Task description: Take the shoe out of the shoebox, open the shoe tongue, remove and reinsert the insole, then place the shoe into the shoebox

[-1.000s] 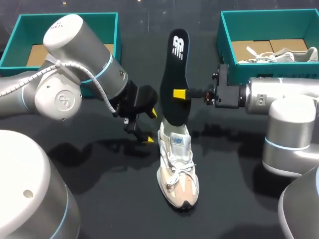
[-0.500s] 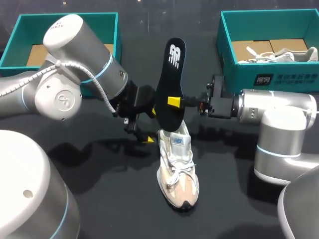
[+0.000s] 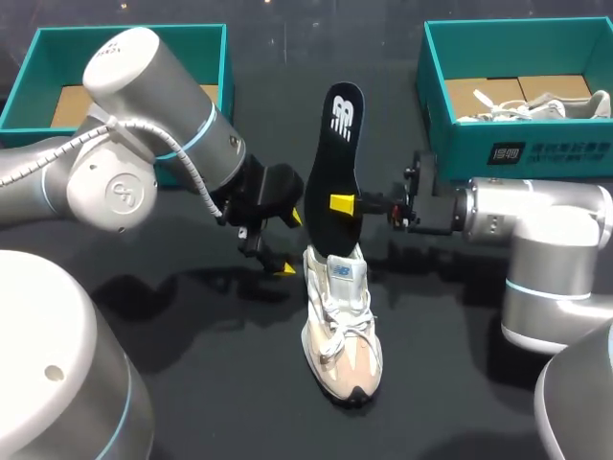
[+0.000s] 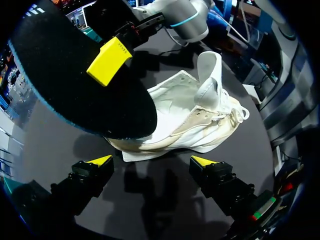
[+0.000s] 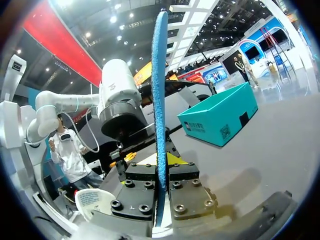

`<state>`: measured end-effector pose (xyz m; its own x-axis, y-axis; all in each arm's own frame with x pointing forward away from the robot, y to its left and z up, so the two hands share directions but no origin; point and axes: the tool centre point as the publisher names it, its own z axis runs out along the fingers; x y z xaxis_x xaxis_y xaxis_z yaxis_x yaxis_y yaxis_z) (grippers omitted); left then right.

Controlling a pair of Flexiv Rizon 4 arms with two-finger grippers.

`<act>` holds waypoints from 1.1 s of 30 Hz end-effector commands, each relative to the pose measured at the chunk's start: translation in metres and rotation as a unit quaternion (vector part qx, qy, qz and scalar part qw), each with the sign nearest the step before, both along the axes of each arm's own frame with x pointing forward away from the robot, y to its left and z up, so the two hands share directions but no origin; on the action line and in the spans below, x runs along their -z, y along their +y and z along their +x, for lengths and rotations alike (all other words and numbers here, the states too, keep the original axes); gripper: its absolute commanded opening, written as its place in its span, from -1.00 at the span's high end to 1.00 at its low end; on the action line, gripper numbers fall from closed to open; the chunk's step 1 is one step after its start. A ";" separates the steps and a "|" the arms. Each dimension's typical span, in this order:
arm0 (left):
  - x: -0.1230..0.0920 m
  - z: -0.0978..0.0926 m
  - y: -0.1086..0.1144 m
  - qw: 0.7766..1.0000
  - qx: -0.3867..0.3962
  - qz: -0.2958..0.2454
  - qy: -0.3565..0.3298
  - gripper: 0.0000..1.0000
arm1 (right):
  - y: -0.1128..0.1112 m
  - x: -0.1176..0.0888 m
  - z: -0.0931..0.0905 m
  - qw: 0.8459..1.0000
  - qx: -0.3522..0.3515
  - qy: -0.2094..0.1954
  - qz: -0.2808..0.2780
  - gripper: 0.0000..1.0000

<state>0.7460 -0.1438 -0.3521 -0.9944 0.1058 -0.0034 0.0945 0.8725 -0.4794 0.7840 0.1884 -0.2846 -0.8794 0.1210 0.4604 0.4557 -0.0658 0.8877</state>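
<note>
A white and beige sneaker (image 3: 341, 321) stands on the black table, toe toward the front edge. Over its heel a black insole (image 3: 333, 168) with a white logo is held upright, its lower end at the shoe's opening. My right gripper (image 3: 343, 203) is shut on the insole's middle from the right. In the right wrist view the insole (image 5: 160, 95) shows edge-on between the right gripper's (image 5: 161, 167) closed fingers. My left gripper (image 3: 291, 244) stands open just left of the heel. In the left wrist view the left gripper (image 4: 152, 161) faces the shoe's (image 4: 200, 115) side, under the insole (image 4: 75, 75).
A teal shoebox (image 3: 38, 53) sits at the back left behind my left arm. A second teal shoebox (image 3: 441, 115) at the back right holds another pale shoe (image 3: 541, 105). The left box (image 5: 220, 120) also shows beyond the insole in the right wrist view.
My right gripper swung the insole a little to the left and tilted it, then brought it back to the right and more upright. The left arm and the shoe stayed put.
</note>
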 end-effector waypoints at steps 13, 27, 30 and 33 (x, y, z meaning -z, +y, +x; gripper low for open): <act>0.001 0.000 0.000 1.000 0.000 0.000 0.000 -1.00 | -0.001 0.006 -0.003 1.000 -0.012 -0.005 0.006 1.00; 0.001 0.000 0.000 1.000 0.000 0.000 0.000 -1.00 | -0.001 0.006 -0.003 1.000 -0.012 -0.005 0.006 1.00; 0.001 0.000 0.000 1.000 0.000 0.000 0.000 -1.00 | -0.001 0.007 -0.003 1.000 -0.014 -0.007 0.008 1.00; 0.001 0.000 0.000 1.000 0.000 0.000 0.000 -1.00 | -0.001 0.011 -0.006 1.000 -0.016 -0.014 0.010 1.00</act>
